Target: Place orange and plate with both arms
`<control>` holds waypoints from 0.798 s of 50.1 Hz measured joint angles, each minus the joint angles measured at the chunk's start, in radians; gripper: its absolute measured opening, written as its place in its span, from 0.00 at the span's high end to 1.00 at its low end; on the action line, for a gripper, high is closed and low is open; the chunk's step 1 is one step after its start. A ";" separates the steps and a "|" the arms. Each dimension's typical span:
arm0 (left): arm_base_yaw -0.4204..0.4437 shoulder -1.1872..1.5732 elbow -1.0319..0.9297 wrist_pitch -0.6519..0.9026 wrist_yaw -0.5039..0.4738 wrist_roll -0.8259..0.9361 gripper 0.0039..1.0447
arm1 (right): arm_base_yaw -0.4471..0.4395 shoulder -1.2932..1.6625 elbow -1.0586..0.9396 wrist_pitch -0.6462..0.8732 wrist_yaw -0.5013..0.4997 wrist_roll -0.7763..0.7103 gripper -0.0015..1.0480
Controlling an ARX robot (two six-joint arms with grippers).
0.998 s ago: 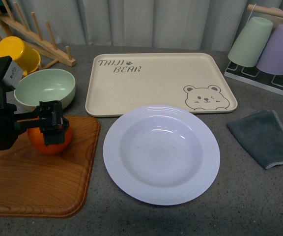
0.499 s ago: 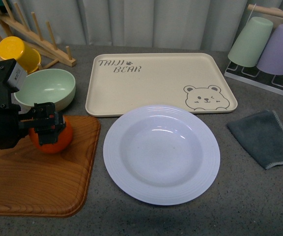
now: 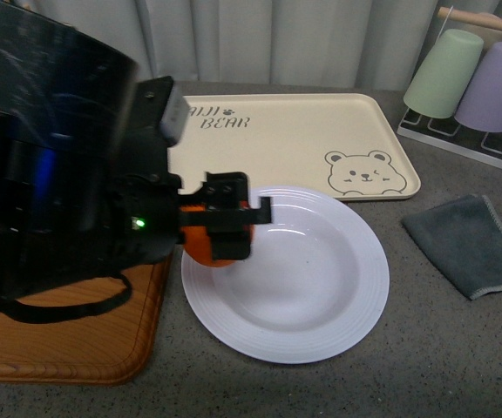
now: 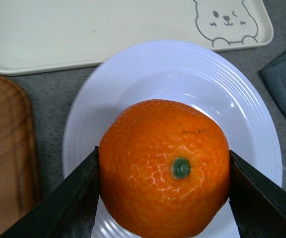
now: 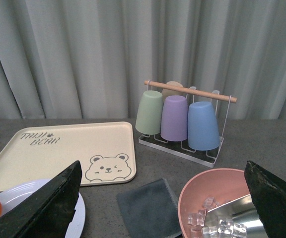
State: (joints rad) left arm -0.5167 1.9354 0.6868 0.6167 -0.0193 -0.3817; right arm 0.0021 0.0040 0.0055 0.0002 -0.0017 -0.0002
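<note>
Holding the orange [image 3: 206, 250] clamped between both fingers, left gripper [image 3: 227, 225] hangs over the left side of the plate [image 3: 347, 324], left of centre in the front frame. Can't tell if the fruit touches the plate. Right gripper [image 5: 163, 206] is spread wide and empty, outside the front frame. Step looks like orange-onto-plate. Next move probably needs lowering into the well, then a gentle release so it doesn't roll.
</note>
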 joint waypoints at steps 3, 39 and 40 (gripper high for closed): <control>-0.034 0.029 0.024 0.000 -0.005 -0.026 0.38 | 0.000 0.000 0.000 0.000 0.000 0.000 0.09; -0.098 0.155 0.113 -0.006 -0.060 -0.067 0.12 | 0.000 0.000 0.000 0.000 0.000 0.000 0.09; -0.095 0.137 0.110 -0.007 -0.070 -0.065 0.07 | 0.000 0.000 0.000 0.000 0.000 0.000 0.09</control>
State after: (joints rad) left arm -0.6121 2.0727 0.7971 0.6094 -0.0895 -0.4465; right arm 0.0021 0.0040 0.0055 0.0002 -0.0017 -0.0002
